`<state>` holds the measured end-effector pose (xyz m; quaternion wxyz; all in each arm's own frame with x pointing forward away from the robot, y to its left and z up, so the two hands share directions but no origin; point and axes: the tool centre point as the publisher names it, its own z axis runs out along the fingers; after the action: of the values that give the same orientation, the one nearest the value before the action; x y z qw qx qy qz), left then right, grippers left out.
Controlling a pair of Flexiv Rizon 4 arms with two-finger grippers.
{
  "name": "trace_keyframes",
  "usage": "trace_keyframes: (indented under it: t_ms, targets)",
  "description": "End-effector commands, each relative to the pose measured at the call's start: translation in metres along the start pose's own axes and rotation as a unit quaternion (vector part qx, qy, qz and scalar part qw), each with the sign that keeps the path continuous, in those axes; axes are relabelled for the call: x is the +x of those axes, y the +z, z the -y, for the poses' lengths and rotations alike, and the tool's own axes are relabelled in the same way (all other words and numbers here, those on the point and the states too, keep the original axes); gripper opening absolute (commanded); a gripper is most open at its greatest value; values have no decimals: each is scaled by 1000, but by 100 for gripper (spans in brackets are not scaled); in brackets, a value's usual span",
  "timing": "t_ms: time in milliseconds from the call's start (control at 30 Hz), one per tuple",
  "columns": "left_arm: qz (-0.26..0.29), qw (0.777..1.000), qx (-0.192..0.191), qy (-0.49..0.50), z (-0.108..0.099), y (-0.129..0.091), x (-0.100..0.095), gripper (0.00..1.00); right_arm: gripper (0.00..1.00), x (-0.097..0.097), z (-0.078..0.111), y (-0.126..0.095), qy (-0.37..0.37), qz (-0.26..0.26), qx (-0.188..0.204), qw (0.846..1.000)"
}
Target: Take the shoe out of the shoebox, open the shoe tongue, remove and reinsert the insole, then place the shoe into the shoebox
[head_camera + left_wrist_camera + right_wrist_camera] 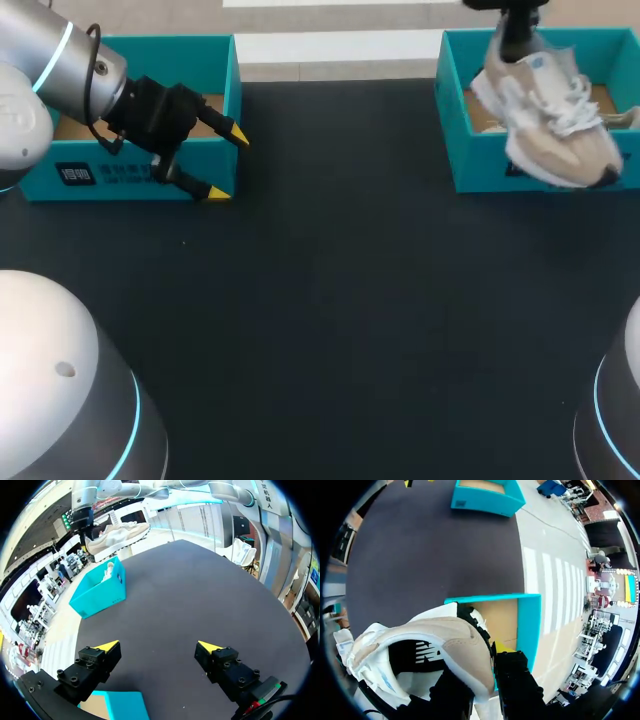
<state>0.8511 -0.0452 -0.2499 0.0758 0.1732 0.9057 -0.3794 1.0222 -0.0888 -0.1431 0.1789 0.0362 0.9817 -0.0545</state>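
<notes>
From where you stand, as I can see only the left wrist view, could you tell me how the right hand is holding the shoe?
Observer: The right hand is shut on the shoe, its fingers clamping the beige heel from two sides.
Operator: Thank you. What lies under the shoe?
Observer: The right box is directly below it, and the part of its floor that shows is bare cardboard.
Operator: And where exactly is my left hand?
Observer: The left hand hangs open at the front right corner of the left box.
</notes>
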Motion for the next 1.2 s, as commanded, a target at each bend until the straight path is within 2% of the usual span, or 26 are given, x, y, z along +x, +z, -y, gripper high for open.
trace_keyframes:
  t_ms: [33,233,333,900,967,1033,1100,1200]
  targets:
    - [-1,1000,-1,0,0,0,-1,100,0,-39,34,16,3,-26,-13,1000]
    - [-1,1000,-1,0,0,0,-1,100,0,-84,82,37,-1,-43,12,999]
    - [-1,1000,-1,0,0,0,-1,100,0,-103,100,44,32,-44,34,998]
    - [-1,1000,-1,0,0,0,-1,100,0,-103,100,44,32,-44,34,998]
    - [-1,1000,-1,0,0,0,-1,100,0,-110,114,51,55,-29,34,997]
    - [-1,1000,-1,0,0,0,-1,100,0,-119,128,57,65,-9,50,997]
    - [-1,1000,-1,0,0,0,-1,100,0,-128,140,62,78,6,45,996]
    - [-1,1000,-1,0,0,0,-1,100,0,-136,156,72,78,5,57,995]
